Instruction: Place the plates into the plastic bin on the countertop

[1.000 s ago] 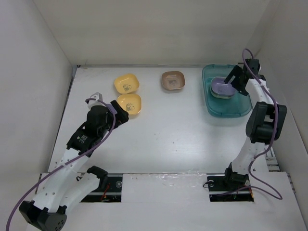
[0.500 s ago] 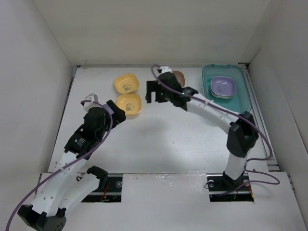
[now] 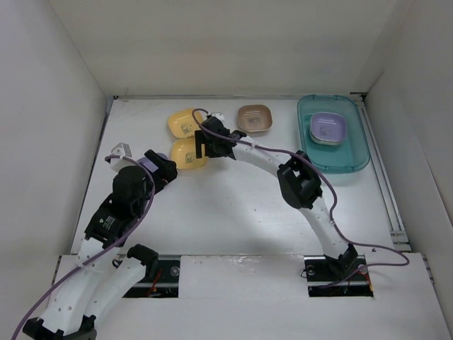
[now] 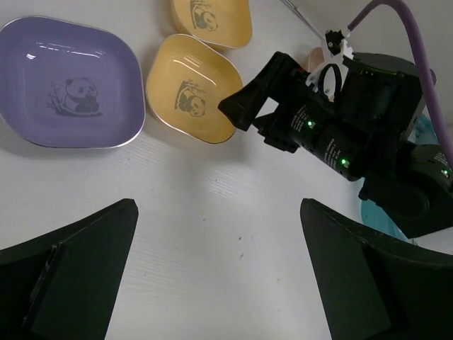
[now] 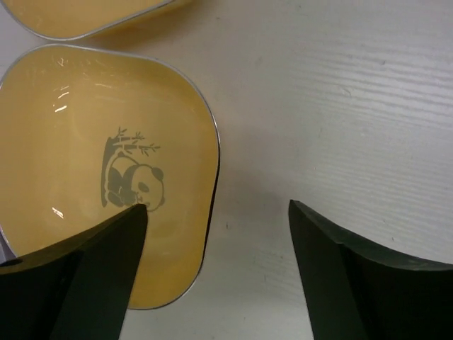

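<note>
My right gripper point(image 3: 202, 145) is open, its jaws astride the right rim of the nearer yellow plate point(image 3: 185, 154) point(image 5: 92, 163); one finger is over the dish, the other over the countertop point(image 3: 241, 191). A second yellow plate point(image 3: 180, 122) lies just behind. A brown plate point(image 3: 253, 118) sits at the back middle. The teal plastic bin point(image 3: 343, 154) at the back right holds a lavender plate point(image 3: 328, 128). My left gripper point(image 4: 218, 205) is open and empty over bare countertop, near another lavender plate point(image 4: 67, 85), which the left arm mostly hides from above.
The right arm point(image 3: 301, 184) stretches across the middle of the countertop from its base to the yellow plates. White walls close in the left, back and right sides. The left wrist view shows the right wrist point(image 4: 340, 134) close to my left gripper.
My right gripper left the lavender plate in the bin and swung left across the countertop to the nearer yellow plate. My left gripper drew back slightly toward the left.
</note>
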Available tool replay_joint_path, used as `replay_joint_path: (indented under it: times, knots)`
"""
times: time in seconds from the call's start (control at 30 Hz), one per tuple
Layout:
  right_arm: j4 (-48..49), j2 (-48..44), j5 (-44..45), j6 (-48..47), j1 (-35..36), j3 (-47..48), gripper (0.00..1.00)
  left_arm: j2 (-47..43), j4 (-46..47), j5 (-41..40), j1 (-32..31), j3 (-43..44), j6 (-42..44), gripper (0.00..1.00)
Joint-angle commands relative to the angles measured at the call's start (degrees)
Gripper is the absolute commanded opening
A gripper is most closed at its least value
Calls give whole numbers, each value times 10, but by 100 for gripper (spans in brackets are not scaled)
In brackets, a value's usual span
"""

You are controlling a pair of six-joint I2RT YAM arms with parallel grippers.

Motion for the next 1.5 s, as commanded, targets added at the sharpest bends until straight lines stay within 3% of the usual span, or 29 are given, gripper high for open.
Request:
replay_joint_path:
  times: [0.0, 0.3, 0.33, 0.37, 0.4, 0.6, 0.8, 0.93, 1.0, 1.47]
  knots:
    - [-34, 20, 26, 12, -1, 69, 86, 13, 15, 5, -2, -5, 8, 100]
    - [-102, 33, 72, 12, -31, 41, 34, 13, 21, 12, -2, -5, 8, 100]
    - [-102, 26, 72, 12, -40, 27, 15, 13, 21, 12, -2, -5, 8, 100]
    - [-102, 18, 78, 12, -46, -4, 3, 13, 21, 12, -2, -5, 13, 100]
    - [-102, -10, 83, 28, -52, -24, 0, 13, 21, 12, -2, -5, 13, 100]
    - [-42, -199, 114, 18, -101, -223, 0, 19, 21, 23, -2, -5, 18, 100]
    - [-48, -328, 49, -77, -239, -247, 0, 31, 31, 42, -2, -5, 29, 100]
    - [-35, -339, -95, -138, -365, -236, 0, 31, 36, 48, -2, -10, 29, 100]
    - [-41, -332, -126, -157, -422, -223, 0, 31, 36, 48, -2, -10, 29, 100]
    - [-52, -246, -119, -159, -573, -137, 0, 44, 36, 53, -2, -4, 45, 100]
